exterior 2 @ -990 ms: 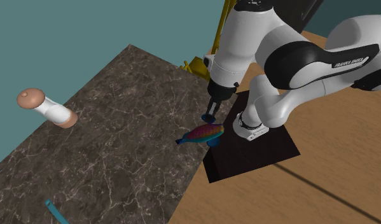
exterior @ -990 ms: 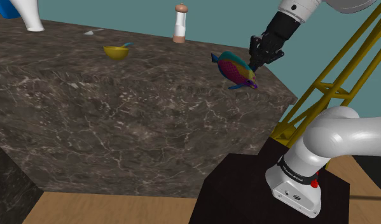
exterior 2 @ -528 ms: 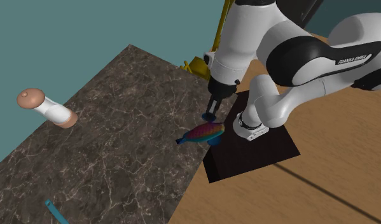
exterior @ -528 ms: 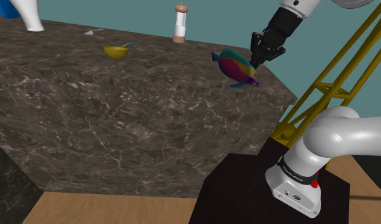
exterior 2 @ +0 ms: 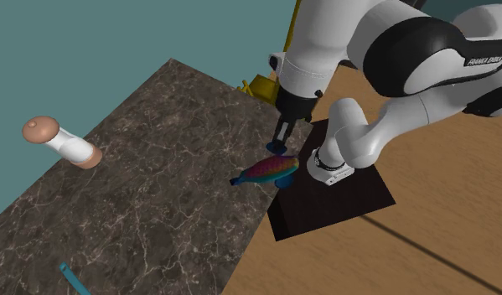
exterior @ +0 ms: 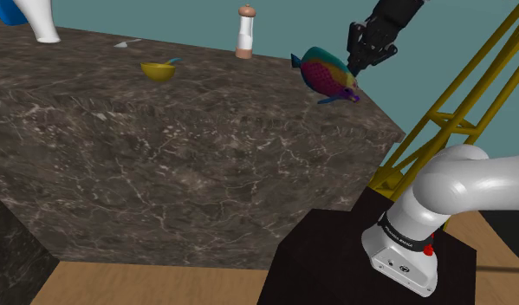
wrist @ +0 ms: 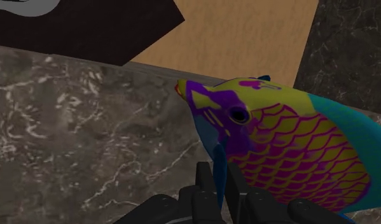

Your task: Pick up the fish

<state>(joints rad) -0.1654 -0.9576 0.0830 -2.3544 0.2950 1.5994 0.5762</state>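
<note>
The fish (exterior: 327, 74) is brightly coloured, with magenta and yellow scales, a purple head and teal back and fins. It hangs in the air above the marble table's (exterior: 162, 156) right corner. My gripper (exterior: 356, 71) is shut on a blue fin of the fish near its head. In the second exterior view the fish (exterior 2: 268, 171) floats over the table edge under the gripper (exterior 2: 276, 149). In the wrist view the two black fingers (wrist: 203, 188) clasp the thin blue fin, and the fish (wrist: 281, 143) lies close beside them.
A pepper mill (exterior: 245, 33) stands at the table's far edge. A yellow bowl (exterior: 158, 70) with a teal utensil sits further to the shoulder view's left, and a white vase base (exterior: 44, 28) at the top left. A yellow frame (exterior: 457, 113) rises beside the black stand (exterior: 335, 260).
The gripper has risen with the fish held in it. The fish now hangs higher above the table than one second ago.
</note>
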